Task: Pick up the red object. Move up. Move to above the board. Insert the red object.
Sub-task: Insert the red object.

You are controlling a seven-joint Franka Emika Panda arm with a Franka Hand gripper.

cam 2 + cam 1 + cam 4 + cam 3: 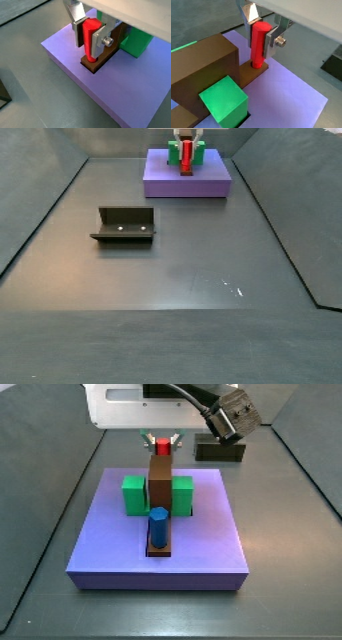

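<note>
The red object is a bright-red peg standing upright with its lower end in a hole of the brown strip on the lavender board. My gripper is shut on the peg's upper part, its silver fingers flat against both sides. Both wrist views show this; the peg enters the strip near the board's edge. In a side view the gripper and red peg sit behind the brown block. The other side view shows the gripper over the board.
Green blocks flank the tall brown block. A blue peg stands in the strip's near end. A dark olive box lies behind the board. The fixture stands on the floor away from the board.
</note>
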